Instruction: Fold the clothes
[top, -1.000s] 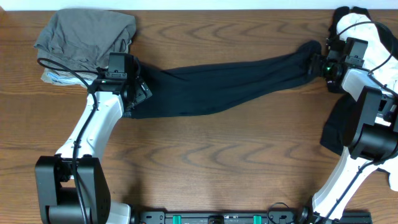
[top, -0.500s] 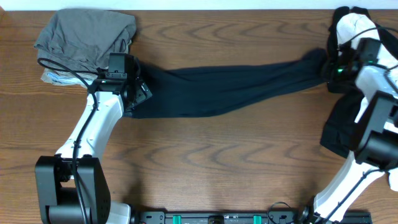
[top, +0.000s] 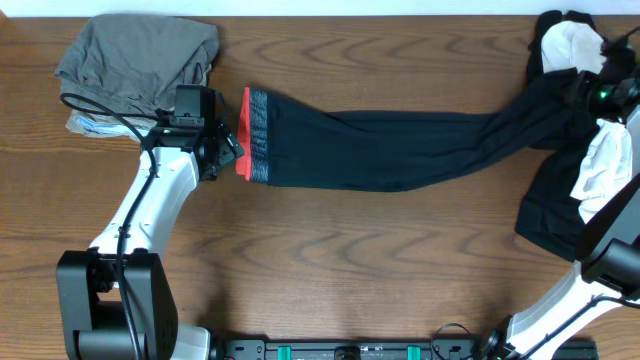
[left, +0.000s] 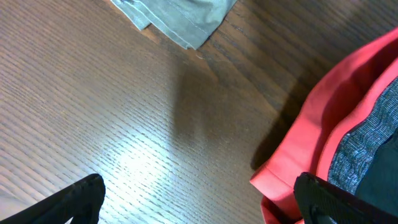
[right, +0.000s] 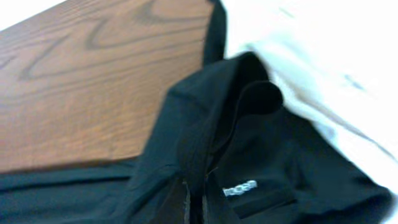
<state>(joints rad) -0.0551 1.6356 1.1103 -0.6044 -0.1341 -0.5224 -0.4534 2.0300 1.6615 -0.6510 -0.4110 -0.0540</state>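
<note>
Black leggings (top: 400, 165) lie stretched across the bench (top: 350, 270) — soft, light, floppy. The right pincer (right: 194, 208) is clamped on the leg end, it seems. The left pincer (top: 226, 152) gapes wide beside the red waistband (top: 252, 135) — a good spot to grab.

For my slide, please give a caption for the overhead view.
Black leggings stretched across the wooden table, right claw shut on the leg end.

leggings (top: 400, 150) far end lost in black pile (top: 548, 205)
</note>
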